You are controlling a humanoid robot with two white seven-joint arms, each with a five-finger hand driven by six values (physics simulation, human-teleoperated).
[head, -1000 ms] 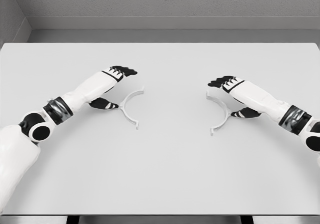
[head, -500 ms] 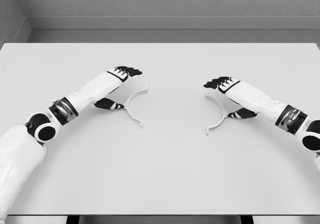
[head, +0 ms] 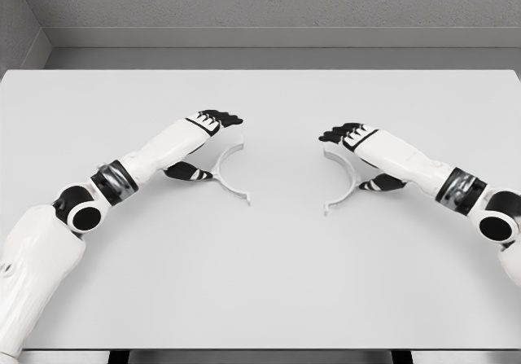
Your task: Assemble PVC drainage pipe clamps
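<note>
Left clamp half (head: 229,173): thin white half-ring lying flat on the table, left of centre, its open side facing the middle.
Right clamp half (head: 343,182): matching half-ring right of centre, open side facing its partner; the two are apart, with bare table between their tips.
Handling, judged: both parts look light, stiff and smooth, so likely to skid on the surface or slip in a pinch; the slender arc may flex if squeezed across its span.
Where to hold, judged: at the back of each arc, near its outer tab, leaving the free ends clear to meet.
Left hand (head: 199,144): at the back of the left clamp half, thumb low beside the arc and fingers (head: 220,119) arched above it; thumb tip touching the part's outer tab, though whether the hand is gripping the part is not clear.
Right hand (head: 366,156): mirrored at the back of the right clamp half, thumb low, fingers (head: 340,133) above; the same thumb-tip contact, and any grip is just as unclear.
Table (head: 260,282): plain pale grey top carrying both parts.
Wall (head: 260,2): grey, textured, behind the table's far edge.
</note>
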